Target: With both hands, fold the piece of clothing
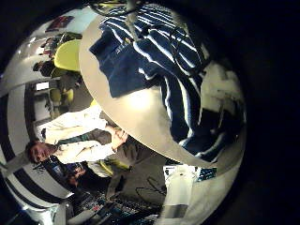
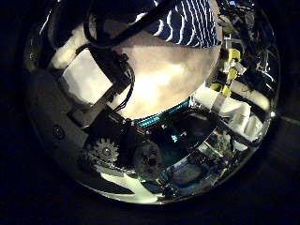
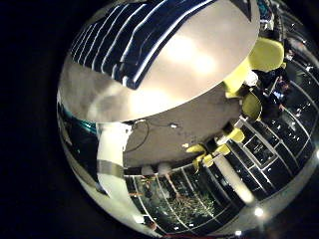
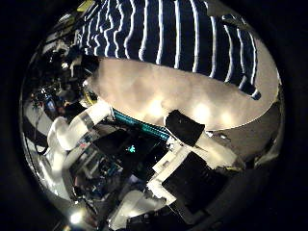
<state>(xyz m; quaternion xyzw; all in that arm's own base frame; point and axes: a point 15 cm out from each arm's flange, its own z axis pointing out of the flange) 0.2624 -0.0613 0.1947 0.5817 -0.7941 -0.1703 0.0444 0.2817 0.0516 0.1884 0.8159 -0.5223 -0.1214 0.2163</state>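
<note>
The striped garment (image 1: 161, 58) is a dark piece with thin white stripes, and it lies spread on the round pale table (image 1: 141, 111). In the left little finger side palm view it looks rumpled, with a sleeve part running along the table near its edge, and part of a white hand (image 1: 222, 98) rests beside this sleeve part; I cannot tell which hand it is. The bare part of the table is next to the garment on the near side.

In the left thumb side palm view the left hand (image 2: 155, 141) fills much of the picture with its black and white parts and gears, and the garment (image 2: 187, 19) is seen only at the far edge of the table (image 2: 164, 70). Its fingers are not clear enough, so I cannot tell how far they are opened.

In the right thumb side palm view the right hand (image 4: 144, 144) is over the table (image 4: 183, 96) beside the garment's (image 4: 173, 34) border. It holds no cloth as far as I see, but its finger posture I cannot tell.

Yellow chairs (image 3: 261, 55) stand beyond the table (image 3: 189, 70).
</note>
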